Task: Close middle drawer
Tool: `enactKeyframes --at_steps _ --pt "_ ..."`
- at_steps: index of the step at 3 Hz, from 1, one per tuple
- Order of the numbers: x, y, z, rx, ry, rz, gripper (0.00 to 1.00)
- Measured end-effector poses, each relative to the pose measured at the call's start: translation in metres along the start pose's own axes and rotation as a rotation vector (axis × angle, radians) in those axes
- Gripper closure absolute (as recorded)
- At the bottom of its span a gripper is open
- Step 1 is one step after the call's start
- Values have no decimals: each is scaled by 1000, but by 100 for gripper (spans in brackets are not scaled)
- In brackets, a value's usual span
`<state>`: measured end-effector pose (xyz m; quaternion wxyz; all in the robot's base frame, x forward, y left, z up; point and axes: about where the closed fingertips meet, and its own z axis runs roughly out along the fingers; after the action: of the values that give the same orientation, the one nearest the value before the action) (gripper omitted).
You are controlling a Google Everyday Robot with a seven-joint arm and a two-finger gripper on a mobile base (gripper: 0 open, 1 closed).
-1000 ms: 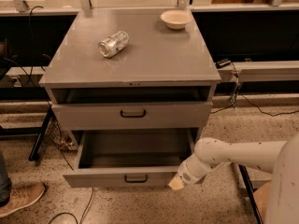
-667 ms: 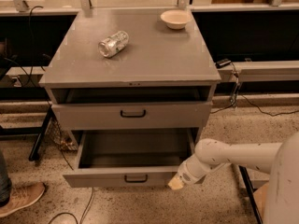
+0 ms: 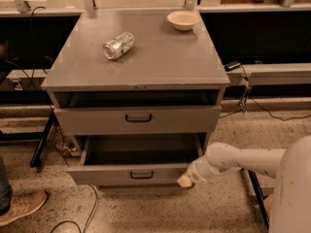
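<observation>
Camera view showed my end effector (image 3: 184, 181) low in the frame, right of centre, at the tip of my pale arm (image 3: 243, 160), which reached in from the lower right. It sat at the right end of the middle drawer (image 3: 112, 175), against the corner of its low front panel as far as I could see. I could not tell whether the end effector was released or clenched. The middle drawer stood pulled out toward the bottom of the frame, its grey tray open to view, and its small black handle (image 3: 142, 174) was just to the left of the end effector. Above it sat the drawer with the taller front panel (image 3: 97, 120). On top of the bench (image 3: 160, 57) a shiny can (image 3: 118, 45) lay on its side at the upper left, and a pale bowl (image 3: 182, 20) stood near the far right corner. A tan shoe (image 3: 22, 207) showed at the lower left edge.
</observation>
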<state>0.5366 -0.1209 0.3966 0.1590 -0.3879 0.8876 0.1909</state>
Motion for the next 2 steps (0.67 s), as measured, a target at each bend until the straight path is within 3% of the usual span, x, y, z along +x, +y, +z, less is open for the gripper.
enactKeyframes --at_steps 1,2 --pt "-6 -9 3 13 -20 -4 100" --pt "-33 -46 9 53 -96 -13 100"
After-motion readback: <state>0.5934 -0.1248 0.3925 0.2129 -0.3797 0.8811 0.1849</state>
